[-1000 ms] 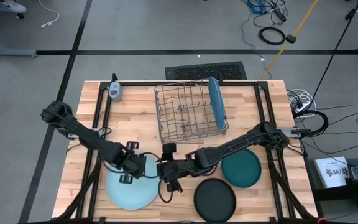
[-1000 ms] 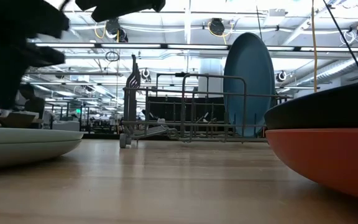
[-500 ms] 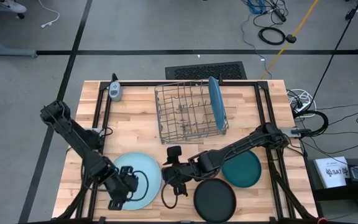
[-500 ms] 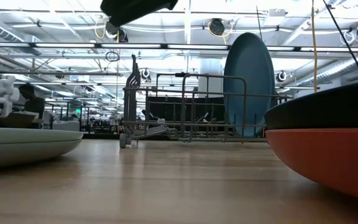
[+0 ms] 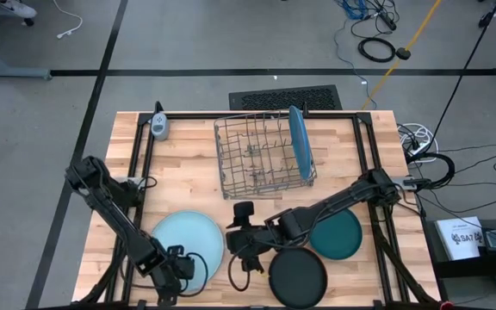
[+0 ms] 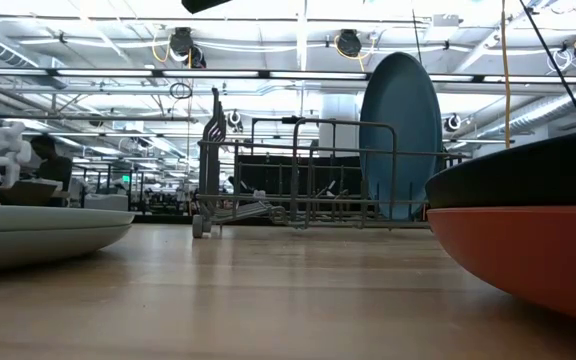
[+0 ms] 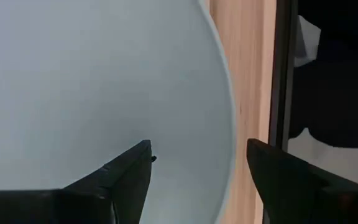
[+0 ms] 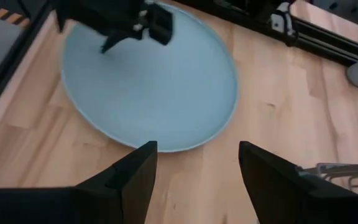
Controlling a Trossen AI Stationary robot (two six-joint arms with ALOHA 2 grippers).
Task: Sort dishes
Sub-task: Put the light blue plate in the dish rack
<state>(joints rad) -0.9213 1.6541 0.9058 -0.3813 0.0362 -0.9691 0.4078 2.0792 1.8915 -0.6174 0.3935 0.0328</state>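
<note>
Left gripper [image 5: 182,277] hung over the near edge of the pale blue plate [image 5: 186,243], its two dark fingers [image 7: 126,171] spread apart with nothing between them; in the left wrist view the plate's rim curved through the gap, with a strip of wooden table [image 7: 253,68] beyond it. That plate lay flat at the front left of the table. From the low view it looked as though it might rest on a second pale plate, though the edge-on angle made this hard to confirm.

Right gripper [image 5: 241,245] sat just to the right of the pale blue plate, near the table's front middle, with its fingers [image 8: 135,177] also parted and empty. Its wrist view looked across the pale blue plate [image 8: 148,81] toward the left arm's gripper [image 8: 129,25] at the plate's far side.

A black plate [image 5: 297,275] lay at the front, right of centre; in the low view it sat stacked on an orange plate [image 6: 528,255]. A dark teal plate [image 5: 338,232] lay flat just behind and to the right of the black one, partly under the right arm. A mid-blue plate [image 5: 298,140] stood upright on edge in the right end of the grey wire dish rack [image 5: 252,159], which sat at the back middle of the table. A small grey device [image 5: 159,126] rested near the back left corner.
</note>
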